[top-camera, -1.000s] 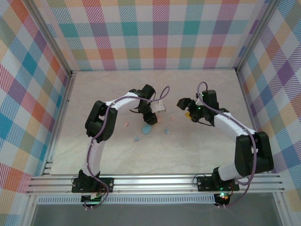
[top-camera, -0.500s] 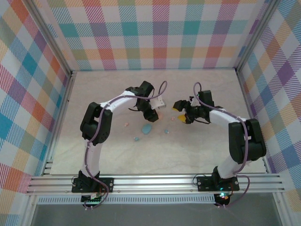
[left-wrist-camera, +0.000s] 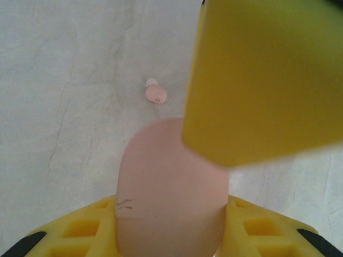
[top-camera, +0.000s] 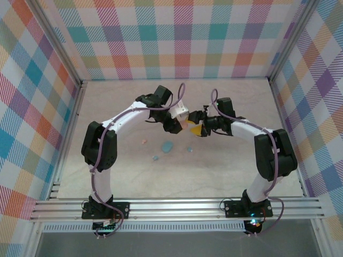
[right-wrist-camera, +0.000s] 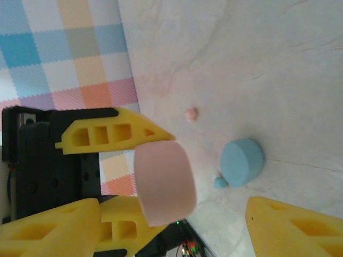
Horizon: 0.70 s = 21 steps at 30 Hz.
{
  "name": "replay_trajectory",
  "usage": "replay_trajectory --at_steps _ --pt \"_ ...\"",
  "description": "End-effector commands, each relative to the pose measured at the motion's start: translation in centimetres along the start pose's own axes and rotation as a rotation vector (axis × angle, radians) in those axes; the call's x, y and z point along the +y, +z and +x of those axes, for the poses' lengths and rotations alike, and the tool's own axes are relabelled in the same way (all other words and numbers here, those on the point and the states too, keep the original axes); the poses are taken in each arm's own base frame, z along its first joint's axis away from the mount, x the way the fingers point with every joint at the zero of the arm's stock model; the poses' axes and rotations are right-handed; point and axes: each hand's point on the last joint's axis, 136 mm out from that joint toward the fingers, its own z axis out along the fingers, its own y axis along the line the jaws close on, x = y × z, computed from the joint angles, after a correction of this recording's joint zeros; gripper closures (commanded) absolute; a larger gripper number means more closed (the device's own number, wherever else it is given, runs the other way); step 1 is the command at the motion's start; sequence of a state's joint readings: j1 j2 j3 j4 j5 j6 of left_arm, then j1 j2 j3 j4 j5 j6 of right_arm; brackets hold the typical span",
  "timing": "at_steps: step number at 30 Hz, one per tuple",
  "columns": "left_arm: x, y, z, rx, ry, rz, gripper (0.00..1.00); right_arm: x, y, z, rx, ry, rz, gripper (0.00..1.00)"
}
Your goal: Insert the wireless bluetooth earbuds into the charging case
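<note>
The right arm has swung inward over the last second and the two arms now meet above the middle of the table point(top-camera: 241, 96); a second ago they stood well apart. The left gripper point(top-camera: 184, 125) is clamped on the pink charging case point(left-wrist-camera: 171, 187), lifted clear of the surface, its yellow fingers point(right-wrist-camera: 115, 134) pressing the case from opposite sides. The right gripper point(top-camera: 196, 129) has come up to the same case, and its fingers stand wide, one on each side of the pink shell. One yellow finger point(left-wrist-camera: 268, 80) overlaps the case edge in the left wrist view, and I cannot tell whether it touches. The case looks closed in both wrist views. The earbuds are all out of their cases. One pink earbud point(left-wrist-camera: 156, 95) lies on the table beyond the raised case, and a second pink earbud point(top-camera: 143, 142) lies well to the left. A blue earbud point(right-wrist-camera: 220, 182) sits just beside the blue charging case point(top-camera: 168, 145), which rests on the table near the middle. Another blue earbud point(top-camera: 188, 149) lies just to that case's right. I read the change as preparation for a two-handed step, either passing the pink case across or steadying it so the lid can be opened. By that reading the task is at an early stage, since no earbud is seated. Next I must close the right fingers squarely on the shell without knocking it out of the left grip.
</note>
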State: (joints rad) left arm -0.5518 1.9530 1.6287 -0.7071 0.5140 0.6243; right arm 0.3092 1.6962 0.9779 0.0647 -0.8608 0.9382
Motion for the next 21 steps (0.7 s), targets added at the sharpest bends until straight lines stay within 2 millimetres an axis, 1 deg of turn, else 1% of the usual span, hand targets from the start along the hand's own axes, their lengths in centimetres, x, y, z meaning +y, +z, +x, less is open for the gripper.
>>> replay_trajectory --at_steps 1,6,13,17,19,21 --pt "-1.2 -2.1 -1.5 -0.046 0.001 0.033 0.67 2.1 0.6 0.4 0.048 -0.043 -0.057 0.32" --pt "-1.4 -2.6 -1.9 -0.055 -0.003 0.028 0.67 2.9 0.8 0.8 0.065 -0.049 -0.07 0.46" --pt "-1.8 -3.0 -1.7 -0.062 -0.002 0.027 0.66 3.0 1.2 1.3 0.073 -0.031 -0.062 0.66" --pt "-2.1 -3.3 -1.7 -0.079 -0.004 0.021 0.65 3.5 1.6 1.6 0.083 -0.035 -0.077 0.84" --pt "-1.6 -3.5 -1.9 -0.09 -0.044 -0.006 0.65 3.7 1.6 1.6 0.083 -0.024 -0.077 0.95" --pt "-1.6 -3.8 -2.2 -0.111 -0.068 -0.018 0.61 4.0 1.5 1.5 0.077 -0.018 -0.079 0.99"
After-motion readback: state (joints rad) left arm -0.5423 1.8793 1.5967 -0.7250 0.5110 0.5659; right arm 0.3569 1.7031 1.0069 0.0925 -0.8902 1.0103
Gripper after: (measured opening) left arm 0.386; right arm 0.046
